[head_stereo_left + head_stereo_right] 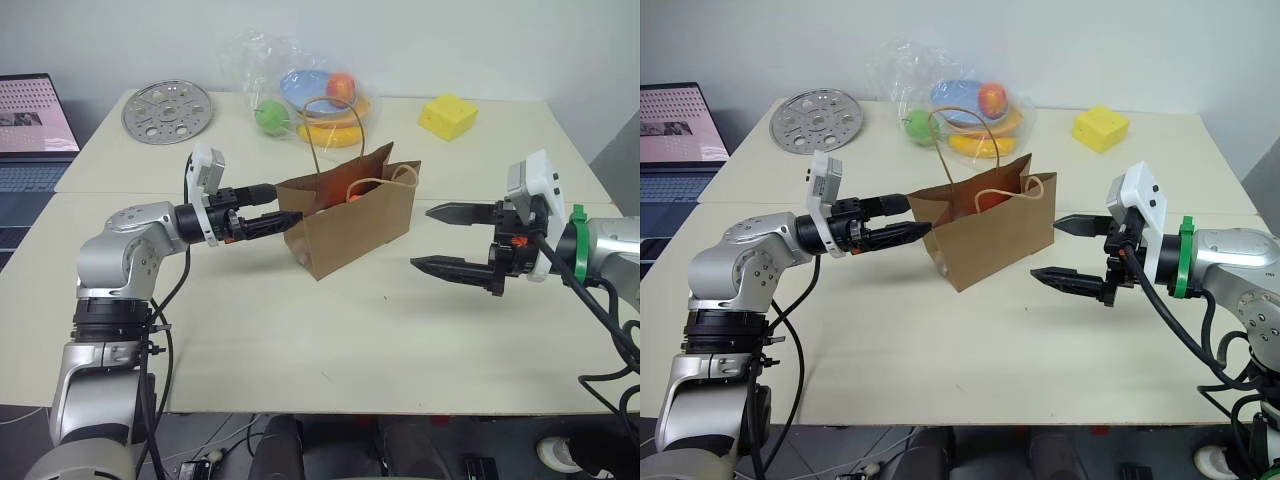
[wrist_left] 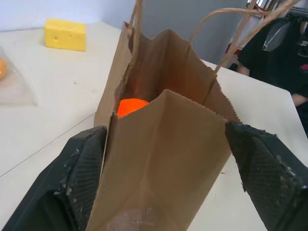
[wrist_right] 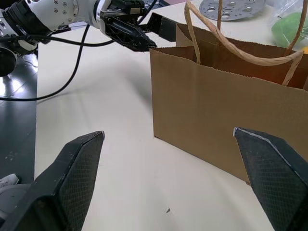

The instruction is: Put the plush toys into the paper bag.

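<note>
Paper bag (image 1: 352,226) matt brown kraft; fingers (image 3: 72,178) black, cross-hatched; table (image 1: 300,340) smooth, matt.

arms: silver | fingers (image 1: 455,268): black | wrist cameras: white | cables: black

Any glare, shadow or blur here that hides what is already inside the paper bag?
Left wrist view: the paper bag is sharp and evenly lit; its inside is shadowed, with an orange toy partly visible. Left eye view: soft shadows lie under the bag and the right gripper; the clear plastic bag of fruit shows slight glare. Right wrist view: sharp, but the bag's wall hides its contents.
</note>
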You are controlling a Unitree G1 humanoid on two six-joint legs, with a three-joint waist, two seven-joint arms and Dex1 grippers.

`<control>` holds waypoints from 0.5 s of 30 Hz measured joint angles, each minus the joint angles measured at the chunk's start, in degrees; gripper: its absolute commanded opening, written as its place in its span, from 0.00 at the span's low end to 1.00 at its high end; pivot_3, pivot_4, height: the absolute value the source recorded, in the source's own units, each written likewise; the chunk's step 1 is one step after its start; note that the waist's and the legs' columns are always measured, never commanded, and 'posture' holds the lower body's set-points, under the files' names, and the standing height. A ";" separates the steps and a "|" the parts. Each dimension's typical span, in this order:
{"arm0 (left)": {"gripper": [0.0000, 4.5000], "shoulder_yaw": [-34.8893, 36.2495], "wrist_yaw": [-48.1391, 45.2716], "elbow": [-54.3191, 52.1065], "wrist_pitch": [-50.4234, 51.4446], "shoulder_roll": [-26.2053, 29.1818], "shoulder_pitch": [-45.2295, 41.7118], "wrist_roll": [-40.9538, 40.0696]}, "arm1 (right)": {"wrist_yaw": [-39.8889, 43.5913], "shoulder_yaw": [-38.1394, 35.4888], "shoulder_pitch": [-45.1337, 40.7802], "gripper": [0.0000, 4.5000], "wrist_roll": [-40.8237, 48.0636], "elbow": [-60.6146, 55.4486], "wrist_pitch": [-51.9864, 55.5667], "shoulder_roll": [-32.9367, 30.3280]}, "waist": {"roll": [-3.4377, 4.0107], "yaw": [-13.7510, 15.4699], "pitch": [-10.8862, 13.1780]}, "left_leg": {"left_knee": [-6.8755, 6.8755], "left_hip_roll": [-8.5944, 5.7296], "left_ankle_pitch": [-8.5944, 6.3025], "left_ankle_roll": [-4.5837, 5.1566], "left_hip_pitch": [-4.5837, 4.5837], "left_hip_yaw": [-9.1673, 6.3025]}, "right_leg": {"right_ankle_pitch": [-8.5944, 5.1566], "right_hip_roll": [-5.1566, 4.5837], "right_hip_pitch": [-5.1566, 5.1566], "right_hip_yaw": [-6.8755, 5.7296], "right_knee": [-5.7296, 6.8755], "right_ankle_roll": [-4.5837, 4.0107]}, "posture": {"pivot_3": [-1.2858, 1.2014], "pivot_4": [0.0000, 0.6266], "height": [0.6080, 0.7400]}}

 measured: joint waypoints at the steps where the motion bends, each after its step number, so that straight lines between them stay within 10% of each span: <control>1: 0.93 0.00 0.07 -1.21 0.20 0.16 0.67 0.00 | -0.11 0.00 0.00 1.00 0.01 0.00 0.00 -0.02 | 0.00 0.00 0.00 | 0.00 0.00 0.00 0.00 0.00 0.00 | 0.00 0.00 0.00 0.00 0.00 0.00 | 0.52 0.24 1.00; 15: 0.93 -1.13 1.84 -5.92 0.17 0.13 3.95 0.66 | -0.50 0.20 -0.13 1.00 -0.02 0.06 -0.01 -0.11 | 0.00 0.02 0.00 | 0.01 0.00 0.00 0.00 0.00 0.00 | 0.00 0.00 0.00 0.00 0.00 0.00 | 0.52 0.24 1.00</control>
